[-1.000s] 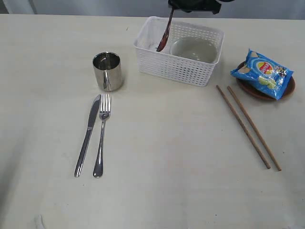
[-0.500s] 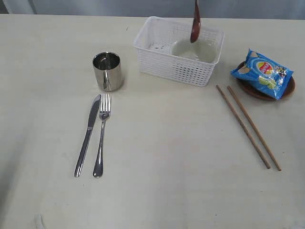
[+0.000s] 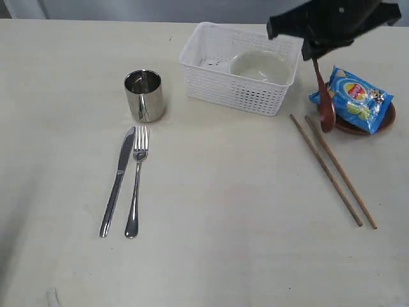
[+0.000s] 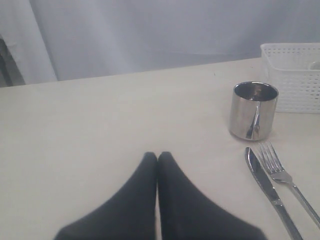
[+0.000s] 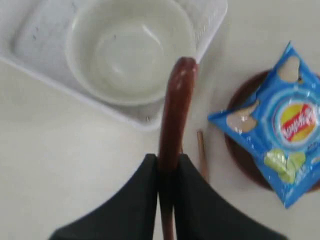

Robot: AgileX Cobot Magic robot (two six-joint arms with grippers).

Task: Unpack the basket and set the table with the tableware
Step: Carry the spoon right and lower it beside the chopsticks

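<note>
Most of plate (image 3: 386,119) under snack bag (image 3: 351,96), spoon (image 3: 326,107) partly hidden

A large pale cream table (image 3: 223,256) with faint wood grain is shown. On its left part, as seen in the exterior view, a shiny steel cup (image 3: 144,95) is placed upright. Nearer to the front edge a steel knife (image 3: 117,181) and a fork (image 3: 136,185) are laid side by side, almost parallel, the knife on the outer side. A white lattice basket (image 3: 230,93) is set at the far middle, near the cup. On the right a pair of wooden chopsticks (image 3: 326,170) is laid diagonally, the two sticks slightly apart. A dark brown round plate (image 3: 385,120) is placed just beside their far ends
</note>
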